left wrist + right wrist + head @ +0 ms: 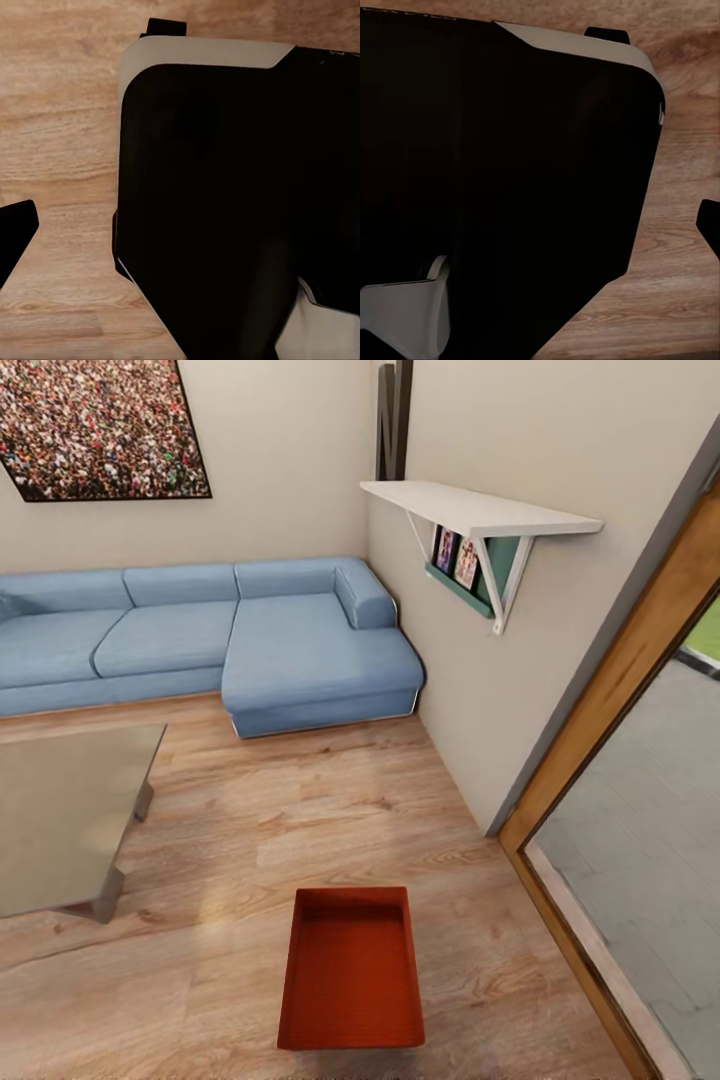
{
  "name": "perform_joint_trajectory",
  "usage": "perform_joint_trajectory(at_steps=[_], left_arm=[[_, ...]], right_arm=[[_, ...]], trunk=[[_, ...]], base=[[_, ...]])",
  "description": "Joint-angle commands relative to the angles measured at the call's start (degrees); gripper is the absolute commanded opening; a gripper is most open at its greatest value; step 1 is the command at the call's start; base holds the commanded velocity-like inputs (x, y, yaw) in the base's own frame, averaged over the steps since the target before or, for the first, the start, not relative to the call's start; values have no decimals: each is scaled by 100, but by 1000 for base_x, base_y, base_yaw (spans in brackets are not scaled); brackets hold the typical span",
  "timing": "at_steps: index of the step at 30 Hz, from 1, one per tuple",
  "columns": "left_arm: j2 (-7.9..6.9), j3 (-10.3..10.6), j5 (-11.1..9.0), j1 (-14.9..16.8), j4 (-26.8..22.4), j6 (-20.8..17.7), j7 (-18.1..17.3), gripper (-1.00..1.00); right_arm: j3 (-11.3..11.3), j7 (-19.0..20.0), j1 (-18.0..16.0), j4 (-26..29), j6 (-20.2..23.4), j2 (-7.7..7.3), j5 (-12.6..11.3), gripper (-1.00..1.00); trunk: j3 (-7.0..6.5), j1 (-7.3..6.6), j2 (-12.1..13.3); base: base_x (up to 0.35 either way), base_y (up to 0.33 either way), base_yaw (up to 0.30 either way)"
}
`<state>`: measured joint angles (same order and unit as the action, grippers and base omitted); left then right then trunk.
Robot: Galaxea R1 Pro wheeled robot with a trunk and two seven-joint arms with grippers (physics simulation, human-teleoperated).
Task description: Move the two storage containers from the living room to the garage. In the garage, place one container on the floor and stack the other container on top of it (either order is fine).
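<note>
From the head camera we saw one storage container (351, 970) lying on the light wood-plank floor (300, 810) of the living room, low in the middle of the view, its long side running away from us. It sat between the glass-topped table (60, 810) to our left and the wood-framed glass door (620, 780) to our right, apart from both, and well clear of the blue sectional sofa (250, 635) against the far wall.

We could not place the container relative to either tool. A dark fingertip of the left tool (13, 232) showed at the edge of the left wrist picture, and one of the right tool (711, 221) at the edge of the right wrist picture. Each hung over bare planks beside the robot's black-and-white body (225, 195). We could not tell how far open either tool stood, and we saw nothing in their grip.

The container was orange-red, rectangular and open-topped, with plain low walls and an empty, smooth inside. The floor showed warm wood grain; the table top was glossy and greyish on angled metal legs. A white bracketed shelf (480, 510) hung on the beige wall.
</note>
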<state>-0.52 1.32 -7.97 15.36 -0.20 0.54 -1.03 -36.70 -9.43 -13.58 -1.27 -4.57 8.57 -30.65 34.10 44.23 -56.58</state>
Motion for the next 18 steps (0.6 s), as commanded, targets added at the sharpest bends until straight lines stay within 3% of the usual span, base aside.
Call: perform_joint_trajectory(at_steps=[1,18], left_arm=[[-1,17,-55,2,2,5,-11,100],[-1,17,-55,2,2,4,-11,100]], right_arm=[[-48,-7,-4,-13,-27,5,-55,100],[-39,-7,-4,-13,-27,5,-55,100]], trunk=[[14,0,-3],[170,0,-3]], base=[[0,0,0],[0,0,0]])
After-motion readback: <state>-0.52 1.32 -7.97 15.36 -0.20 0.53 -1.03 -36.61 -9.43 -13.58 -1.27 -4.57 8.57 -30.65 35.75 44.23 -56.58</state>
